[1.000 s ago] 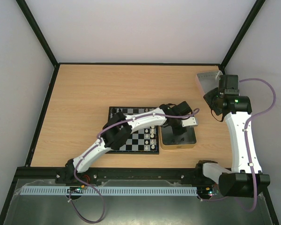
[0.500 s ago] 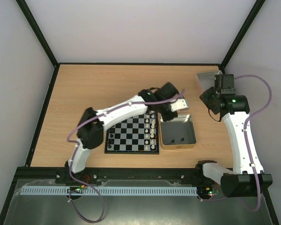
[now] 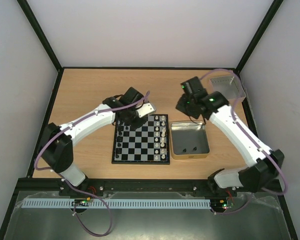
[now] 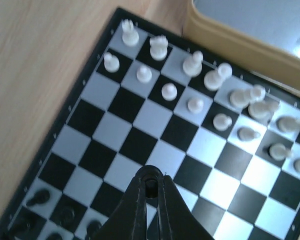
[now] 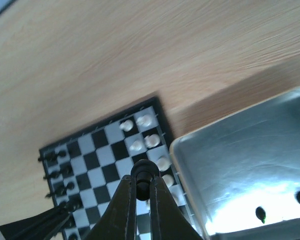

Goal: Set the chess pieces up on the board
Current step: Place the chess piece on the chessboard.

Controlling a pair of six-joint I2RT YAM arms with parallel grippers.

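The left gripper (image 4: 151,186) is held above the board (image 3: 140,150), over its middle squares and toward the black side. Its fingers are clenched. A small dark round shape is seen at their tips. It is judged to be a black piece, though this cannot be told for certain.

The board lies on the surface (image 3: 85,100), just beside the tin (image 3: 189,157). The black pieces (image 3: 120,137) are stood along the board's left edge and are slightly fewer than the white pieces (image 3: 162,136), which are ranged in two files along its right edge. Two dark pieces (image 5: 260,214) are left lying in the tin.

The right gripper (image 5: 142,175) is held near the tin's far edge, its fingers pressed together. Whether anything is pinched there cannot be told. A clear tray (image 3: 229,86) is seen at the far right.

The step in hand is judged to be the seating of a black piece.
- The piece is best brought down upright over the centre of a free square in the black files, so that its neighbours are not brushed.
- The fingers should be released only once the base is seated, and then drawn straight up.
- The right arm is best kept off the board until then.
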